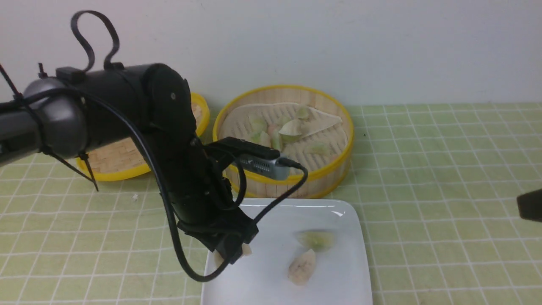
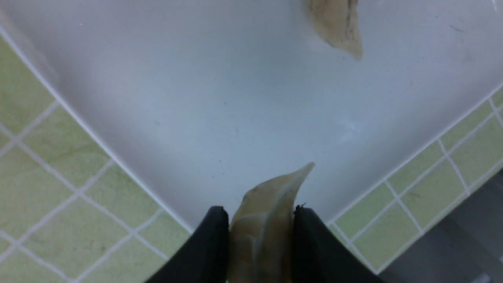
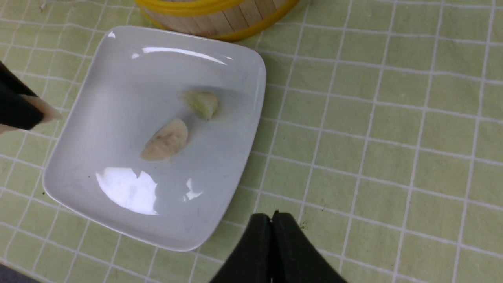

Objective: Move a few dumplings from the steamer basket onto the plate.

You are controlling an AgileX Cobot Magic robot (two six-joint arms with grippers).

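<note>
While left gripper [image 2: 261, 232] pinches beige dumpling [image 2: 271, 228] over plate [image 1: 271, 220], right gripper [image 3: 271, 220] (idle-looking) pressed together.

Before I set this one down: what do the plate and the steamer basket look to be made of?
The plate looks like glossy white ceramic, going by its sharp light reflections, though smooth hard plastic such as melamine could look the same. The steamer basket seems to be bamboo: pale slats form its wall, with yellow bands at the rims, perhaps dyed or painted.
</note>
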